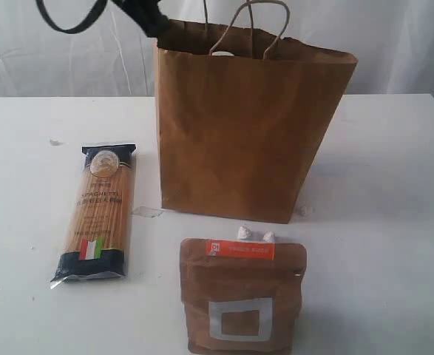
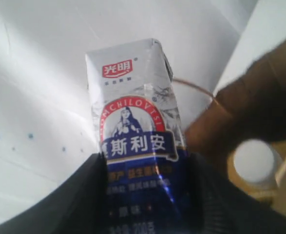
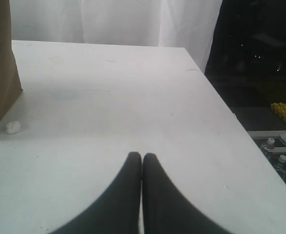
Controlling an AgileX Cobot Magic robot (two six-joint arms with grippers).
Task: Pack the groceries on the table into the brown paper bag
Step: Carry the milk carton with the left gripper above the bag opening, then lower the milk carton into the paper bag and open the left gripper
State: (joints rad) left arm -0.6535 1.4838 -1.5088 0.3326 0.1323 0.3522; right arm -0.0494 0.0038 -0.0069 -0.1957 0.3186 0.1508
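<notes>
Gripping a glossy, square-sided carton [image 2: 133, 97] (white above, dark blue below), the left claw [image 2: 143, 165] hangs at the creased rim of the brown paper bag [image 1: 246, 126], where a bottle [image 2: 256, 163] shows its round white cap inside. The right claw [image 3: 142, 158], smooth black fingers pressed together on nothing, hovers over the matte white table [image 3: 108, 97]. By the upright bag sit a flat, crinkly spaghetti packet [image 1: 98, 214] and a squat, orange-labelled kraft pouch [image 1: 242, 296].

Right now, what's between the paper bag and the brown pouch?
Two small white lumps on the otherwise bare table, shown in the exterior view.
</notes>
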